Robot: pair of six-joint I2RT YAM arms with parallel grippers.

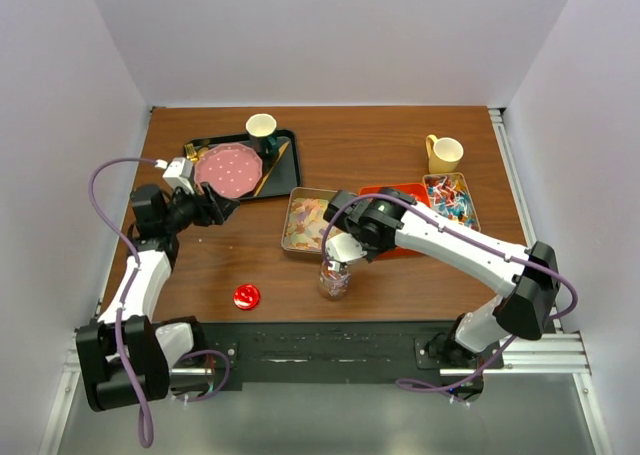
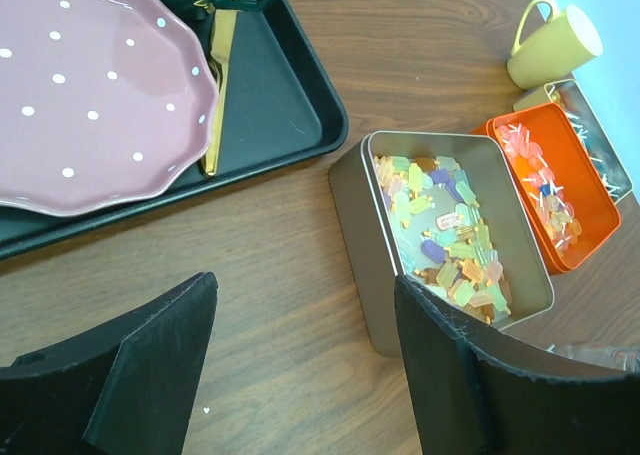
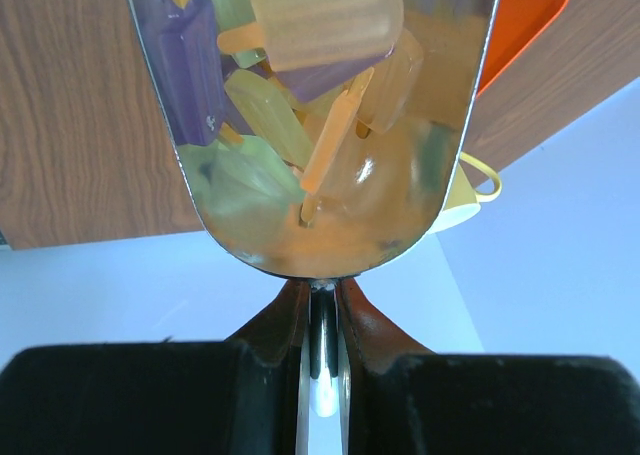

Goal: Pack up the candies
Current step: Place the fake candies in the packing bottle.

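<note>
Pastel candies [image 1: 308, 218] lie in an open metal tin [image 1: 290, 227] mid-table; the left wrist view shows them [image 2: 450, 237] in that tin [image 2: 355, 210]. Small lollipops [image 1: 450, 199] fill a tin at the right. My right gripper [image 1: 352, 237] is shut on the handle of a metal scoop [image 1: 344, 248], held over a small glass jar [image 1: 334, 279] that has candies in it. In the right wrist view the gripper [image 3: 320, 295] pinches the handle and the scoop [image 3: 320, 175] holds several pastel candies [image 3: 325, 20]. My left gripper [image 1: 224, 208] is open and empty, left of the tin [image 2: 305, 295].
A black tray [image 1: 284, 170] with a pink dotted plate [image 1: 228, 168] and a cup [image 1: 262, 127] sits at the back left. An orange box [image 2: 590, 245] of candies lies beside the tin. A yellow mug [image 1: 444, 153] stands at the back right. A red disc [image 1: 246, 296] lies near the front.
</note>
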